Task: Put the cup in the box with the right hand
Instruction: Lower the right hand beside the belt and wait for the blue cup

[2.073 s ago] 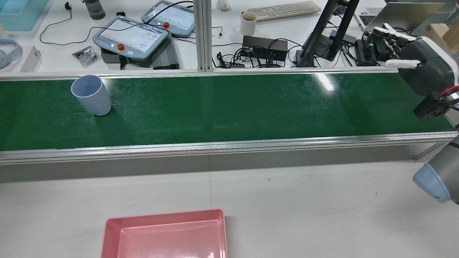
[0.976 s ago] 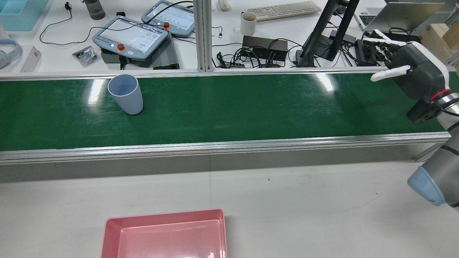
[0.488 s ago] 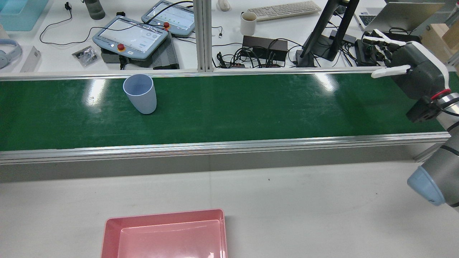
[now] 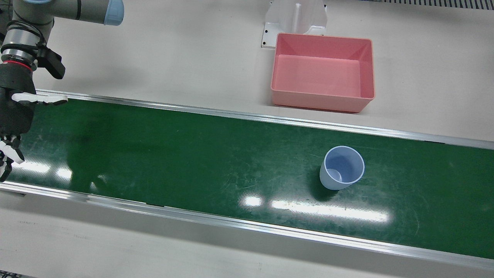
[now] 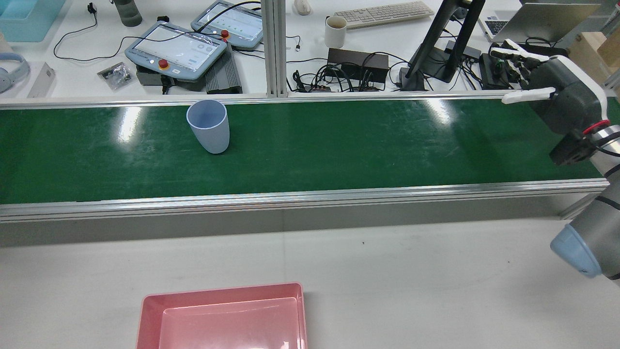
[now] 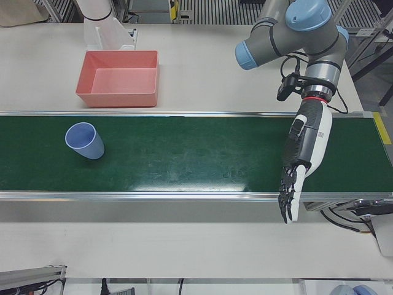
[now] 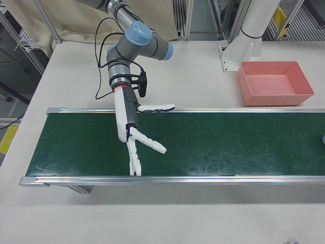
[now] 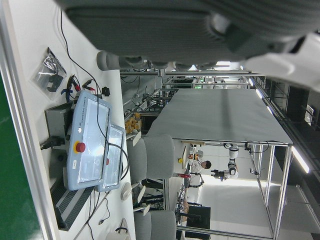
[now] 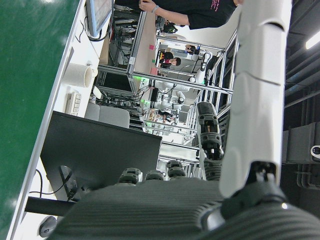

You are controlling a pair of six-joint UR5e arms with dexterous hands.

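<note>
**Cup rides the belt toward the waiting robot hand**

Seen from the rear, the cup stands upright on the green belt, mouth up, about midway across the belt's width. It has shifted steadily rightward from the belt's far left end and now sits left of the middle, so the belt is evidently running and carrying it. Nothing touches it. Below it on the table the pink box lies empty and has not moved.

At the far right the right robot hand hovers over the belt's end, fingers spread apart and holding nothing. It tipped a little earlier on, but has hardly stirred in the last moments. The cup is well apart from it, with a long stretch of bare belt between them.

This looks like a wait: the grasp is not begun, and the closing will probably have to be timed to the moving cup.

The left robot hand is out of the rear view, but another camera shows it open
</note>
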